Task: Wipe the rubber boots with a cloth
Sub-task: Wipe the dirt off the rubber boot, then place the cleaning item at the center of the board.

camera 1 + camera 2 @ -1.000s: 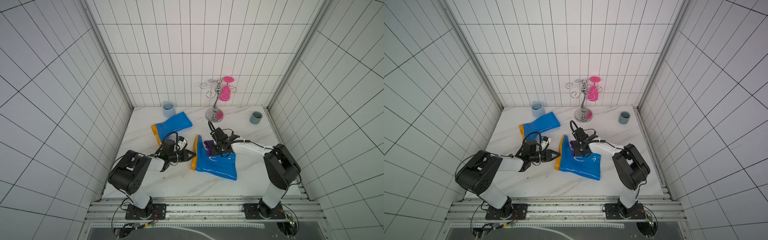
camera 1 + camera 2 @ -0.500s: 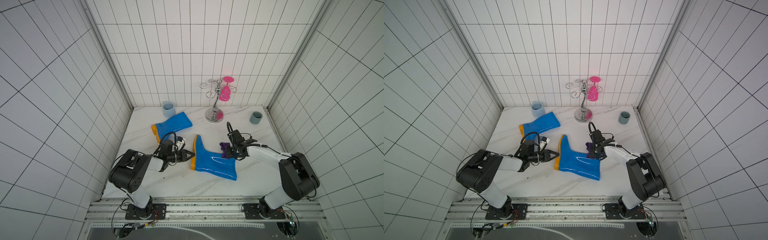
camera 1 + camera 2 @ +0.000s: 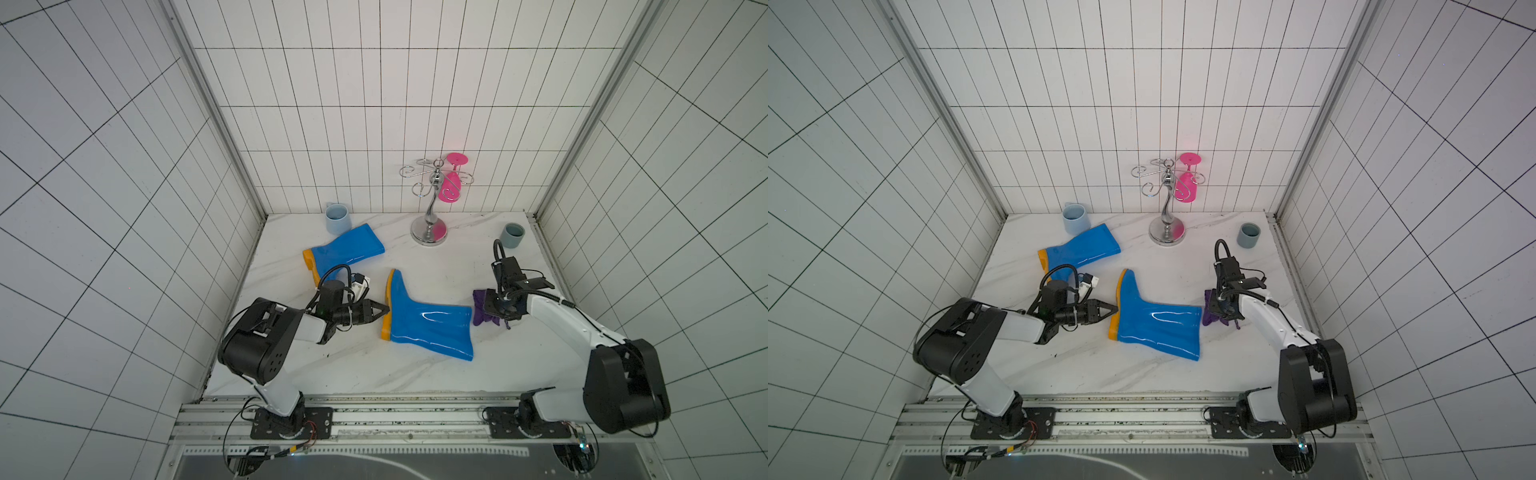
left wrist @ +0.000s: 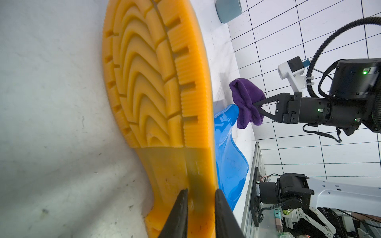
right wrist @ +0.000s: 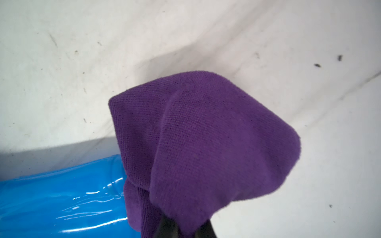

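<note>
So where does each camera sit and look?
Top views: overhead, looking down on left arm, right arm, nearer glossy blue rubber boot and its twin.
Left wrist: on left arm, facing that boot's orange treaded sole; left jaws pinch its heel.
Right wrist: on right arm, facing dark purple fabric cloth in right jaws.
Shared: all show the cloth.

Two rubber boots [image 3: 428, 328] lie on their sides on a worktop [image 3: 353, 365].
The near boot [image 3: 432, 332] is central, sole left, mouth right, the cloth [image 3: 481, 318] at its mouth. The far boot [image 3: 347, 252] lies behind and left of it. Along the back: a mug [image 3: 336, 218] behind the far boot, a stand [image 3: 429, 226] with a wine glass [image 3: 449, 190] hanging on it, a cup [image 3: 512, 235] at right.
</note>
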Controlling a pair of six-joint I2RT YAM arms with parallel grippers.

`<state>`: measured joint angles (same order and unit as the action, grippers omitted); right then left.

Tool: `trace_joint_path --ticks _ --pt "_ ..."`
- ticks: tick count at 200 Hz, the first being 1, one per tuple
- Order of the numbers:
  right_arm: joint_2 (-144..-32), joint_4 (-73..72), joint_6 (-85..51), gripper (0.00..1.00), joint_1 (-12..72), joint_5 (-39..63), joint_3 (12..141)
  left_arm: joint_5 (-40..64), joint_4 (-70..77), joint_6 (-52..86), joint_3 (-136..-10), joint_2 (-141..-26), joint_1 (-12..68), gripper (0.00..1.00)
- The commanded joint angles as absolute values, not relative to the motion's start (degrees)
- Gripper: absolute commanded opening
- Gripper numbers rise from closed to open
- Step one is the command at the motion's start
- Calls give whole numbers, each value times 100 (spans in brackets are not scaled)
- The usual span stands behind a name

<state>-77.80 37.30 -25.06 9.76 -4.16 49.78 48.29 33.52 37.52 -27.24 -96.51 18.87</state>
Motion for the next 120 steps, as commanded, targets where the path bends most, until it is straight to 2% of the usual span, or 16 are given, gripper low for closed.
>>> trace_joint_path --ticks 1,52,120 --pt "-7697 4195 -2324 0 560 -483 4984 3832 2155 3690 -2434 -10015 1749 23" --pt "-7820 4038 -2030 0 -390 -193 5093 3885 2165 3691 -2478 -10046 1749 23" --pt "-8159 3531 -2254 0 -846 47 5107 3883 2075 3626 -2527 -10072 1748 23"
